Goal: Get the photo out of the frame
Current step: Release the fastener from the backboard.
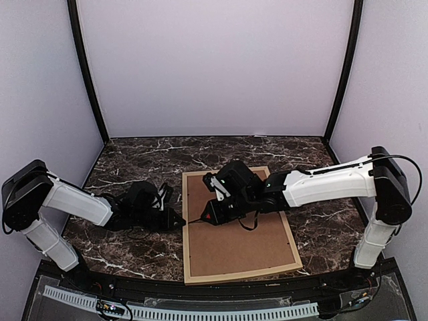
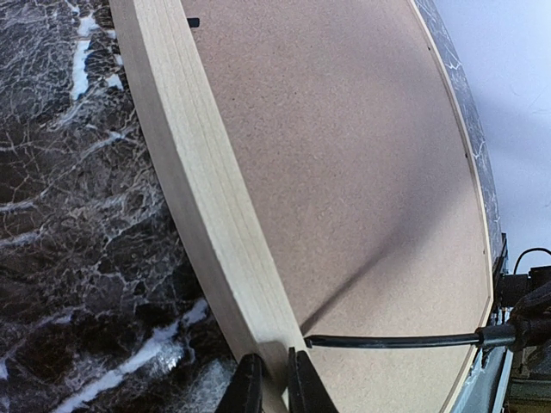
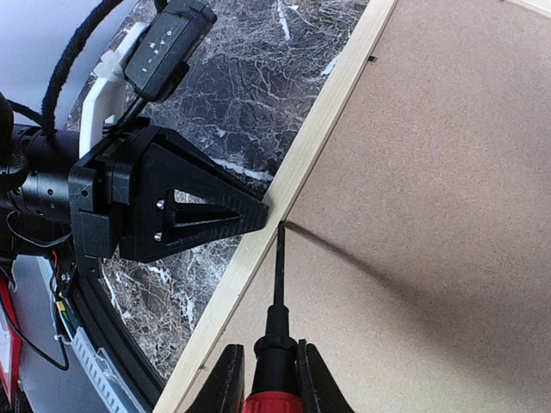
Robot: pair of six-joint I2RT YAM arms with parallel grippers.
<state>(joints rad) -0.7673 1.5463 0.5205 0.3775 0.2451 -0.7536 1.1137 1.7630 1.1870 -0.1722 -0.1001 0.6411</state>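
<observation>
1. The frame (image 2: 198, 172) lies flat and face down on the marble table (image 1: 134, 160). Its brown backing board (image 1: 234, 241) faces up and fills the back.
2. The photo does not show in any view.
3. The left gripper (image 2: 275, 391) is at the outer side of the frame's left rail, its jaws clamped on the wood of that rail.
4. The right gripper (image 3: 269, 379) hangs above the board, inside the frame. Its jaws are closed tight on the red handle of a screwdriver (image 3: 278, 284).
5. The screwdriver's black shaft slants toward the frame's left rail. Its tip is at the seam where board meets rail, just beside the left gripper's fingertips.
6. A small black tab (image 3: 372, 59) sits on the same seam, farther along the rail toward the frame's far end.
</observation>
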